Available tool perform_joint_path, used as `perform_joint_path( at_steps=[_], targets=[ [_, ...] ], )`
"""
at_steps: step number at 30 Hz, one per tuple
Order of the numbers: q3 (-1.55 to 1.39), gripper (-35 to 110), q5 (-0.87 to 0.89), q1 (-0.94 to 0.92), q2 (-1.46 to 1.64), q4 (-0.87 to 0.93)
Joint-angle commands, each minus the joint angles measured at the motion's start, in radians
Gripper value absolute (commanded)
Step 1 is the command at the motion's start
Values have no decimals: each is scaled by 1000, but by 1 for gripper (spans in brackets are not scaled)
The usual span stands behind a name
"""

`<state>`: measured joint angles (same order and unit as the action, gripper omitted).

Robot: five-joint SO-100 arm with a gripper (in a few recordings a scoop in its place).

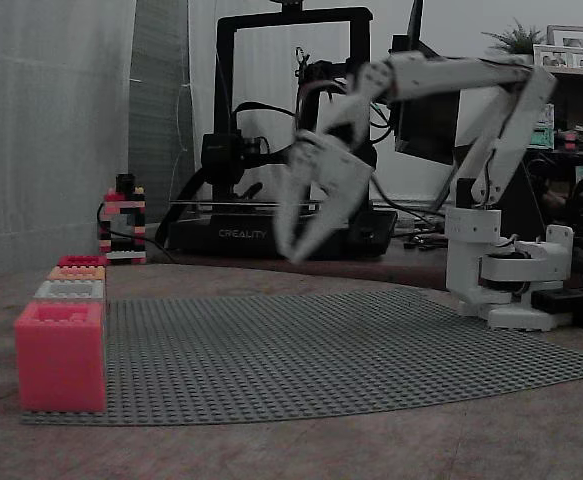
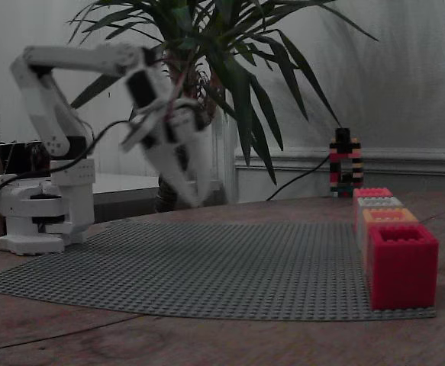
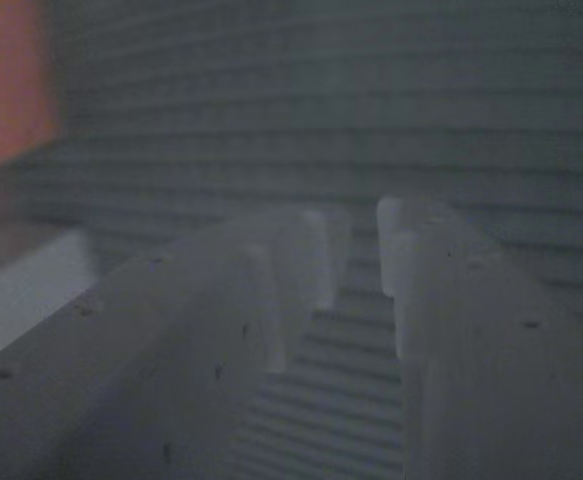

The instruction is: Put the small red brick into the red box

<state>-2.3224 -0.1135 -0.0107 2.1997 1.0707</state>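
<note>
My gripper [image 1: 296,250] hangs over the mat [image 1: 331,350], fingers slightly parted, empty; red box [image 1: 60,355] stands well apart at the mat's edge.

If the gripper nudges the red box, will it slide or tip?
Probably neither easily: the red box sits on the studded baseplate, likely locked on. It looks rigid, blocky plastic, so it shouldn't deform.

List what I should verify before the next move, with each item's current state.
1. Gripper empty: ok; baseplate shows through the gap between its fingers.
2. Gripper above the baseplate, not touching: ok.
3. Front red box open on top: ok.
4. Which red box is the target: cannot tell; a second red box ends the row.
5. Small red brick located: cannot tell.
6. Sharp view of gripper: not ok, blurred.
</note>
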Motion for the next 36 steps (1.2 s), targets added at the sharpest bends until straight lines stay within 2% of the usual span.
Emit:
perform_joint_path(
  at_steps=[1,10,18,36],
  targets=[
    [-169,0,20,6,282,40],
    [-422,0,44,3,647,160],
    [-506,0,74,3,839,241],
    [-538,0,92,-11,1022,334]
  ],
)
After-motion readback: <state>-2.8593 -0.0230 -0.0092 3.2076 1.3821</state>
